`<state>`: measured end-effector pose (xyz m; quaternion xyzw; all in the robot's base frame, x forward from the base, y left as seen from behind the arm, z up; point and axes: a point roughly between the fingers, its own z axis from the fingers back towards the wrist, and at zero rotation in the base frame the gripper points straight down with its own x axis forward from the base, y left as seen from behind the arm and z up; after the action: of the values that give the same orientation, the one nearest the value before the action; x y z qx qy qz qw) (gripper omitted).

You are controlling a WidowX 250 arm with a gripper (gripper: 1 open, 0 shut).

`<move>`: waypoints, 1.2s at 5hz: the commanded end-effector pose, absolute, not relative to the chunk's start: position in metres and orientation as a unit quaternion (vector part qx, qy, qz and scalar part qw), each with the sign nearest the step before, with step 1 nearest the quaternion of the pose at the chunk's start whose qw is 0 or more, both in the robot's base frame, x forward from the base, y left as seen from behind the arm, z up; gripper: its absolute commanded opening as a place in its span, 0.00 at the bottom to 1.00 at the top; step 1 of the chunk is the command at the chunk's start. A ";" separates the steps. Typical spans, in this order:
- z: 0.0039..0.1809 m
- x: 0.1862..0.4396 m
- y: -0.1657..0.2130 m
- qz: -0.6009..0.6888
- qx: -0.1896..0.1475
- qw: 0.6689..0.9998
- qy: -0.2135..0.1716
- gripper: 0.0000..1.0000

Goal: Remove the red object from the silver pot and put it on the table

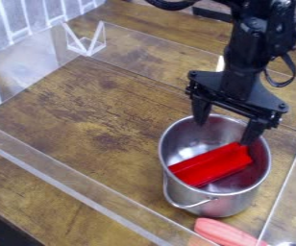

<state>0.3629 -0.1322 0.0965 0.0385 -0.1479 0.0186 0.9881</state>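
Note:
The silver pot (189, 197) stands on the dark wooden table (86, 110) at the lower right. Inside it the red object (212, 164), a flat elongated block, lies slanted from lower left to upper right. My black gripper (228, 124) hangs over the pot's far rim, pointing steeply down, open. One fingertip (201, 116) sits over the rim's left side. The other reaches down beside the block's upper right end; whether it touches the block cannot be told. Nothing is between the fingers.
Clear acrylic walls (74, 168) border the table on the front, left and right. A small clear bracket (84, 40) stands at the back left. A salmon-red rounded thing (234, 233) lies just below the pot at the frame's bottom edge.

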 end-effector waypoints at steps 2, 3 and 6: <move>0.091 0.369 -0.152 -0.033 -0.001 0.987 -0.160 1.00; 0.102 0.373 -0.142 -0.036 -0.007 0.987 -0.154 1.00; 0.102 0.378 -0.135 -0.112 -0.028 0.985 -0.130 1.00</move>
<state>0.3663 -0.1398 0.0828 -0.0230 -0.1016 -0.1186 0.9875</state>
